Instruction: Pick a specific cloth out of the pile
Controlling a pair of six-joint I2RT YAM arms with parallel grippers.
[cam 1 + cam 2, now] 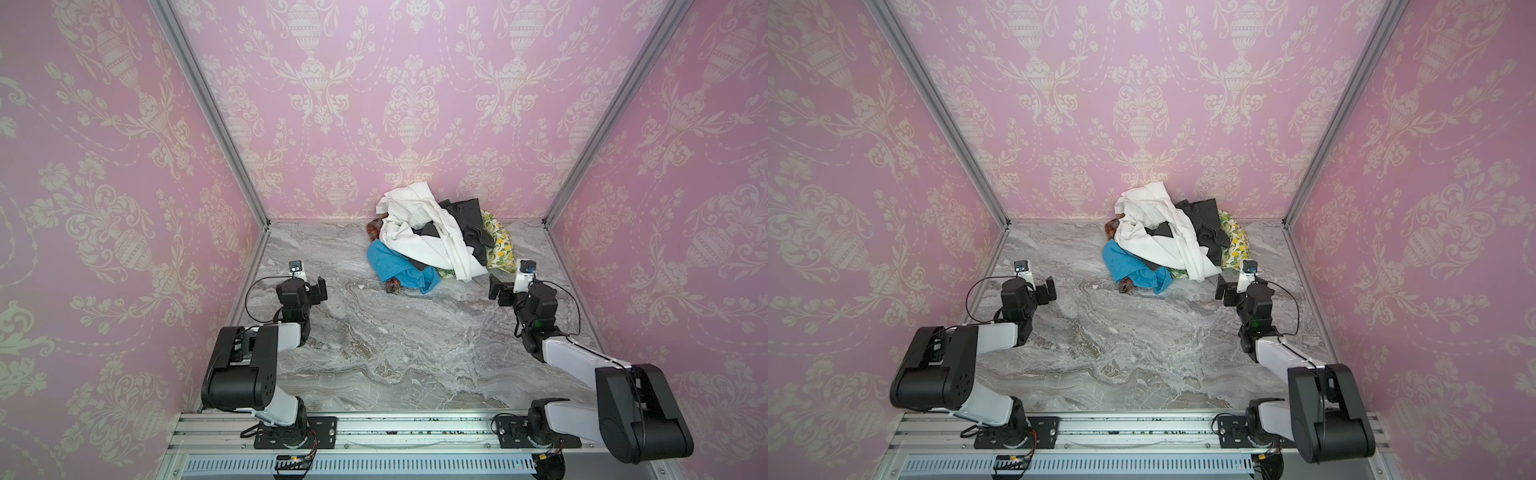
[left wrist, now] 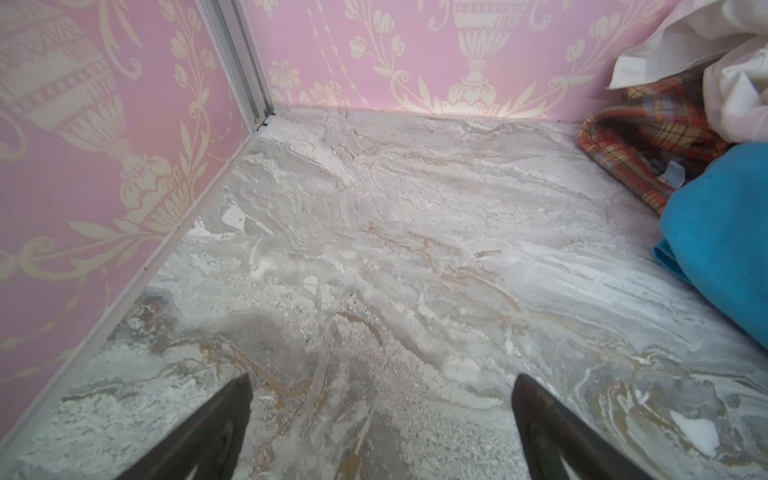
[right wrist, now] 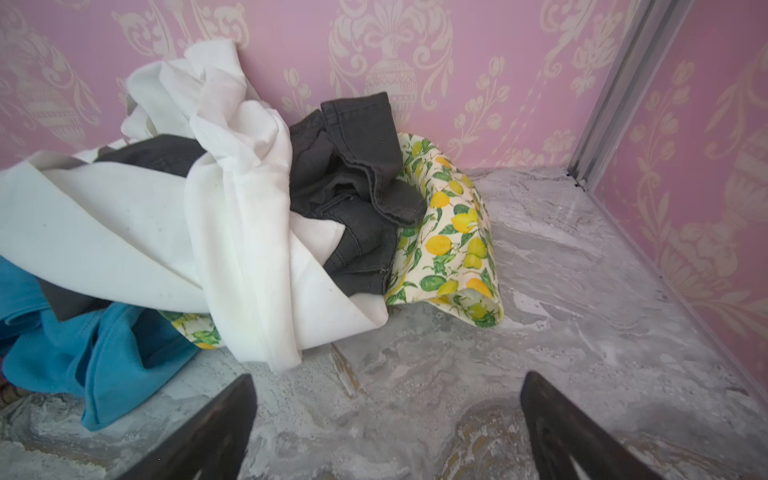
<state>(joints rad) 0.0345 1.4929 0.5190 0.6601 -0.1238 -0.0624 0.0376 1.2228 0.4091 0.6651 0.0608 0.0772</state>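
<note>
**Both Arms Moving, Jaws Spread, Nothing Gripped**

We find the left gripper point(image 2: 382, 380) with its jaws spread wide and nothing between them. It is over bare marble tabletop point(image 1: 395, 353) at middle left of both top views. The right gripper point(image 3: 388, 376) is equally wide and empty at middle right, near the lower right edge of the pile point(image 1: 440, 237) without touching it. The pile sits against the back wall, upper centre of frame. The cloth point(image 1: 395, 266) lies at the pile's lower left, resting on the tabletop, its upper edge tucked under the white cloth point(image 1: 409, 212). A red-orange plaid cloth point(image 2: 648, 137) shows just behind it. The small brownish scrap point(image 1: 392, 286) at its lower edge may be the same plaid; we cannot confirm this at such a small size.
</note>
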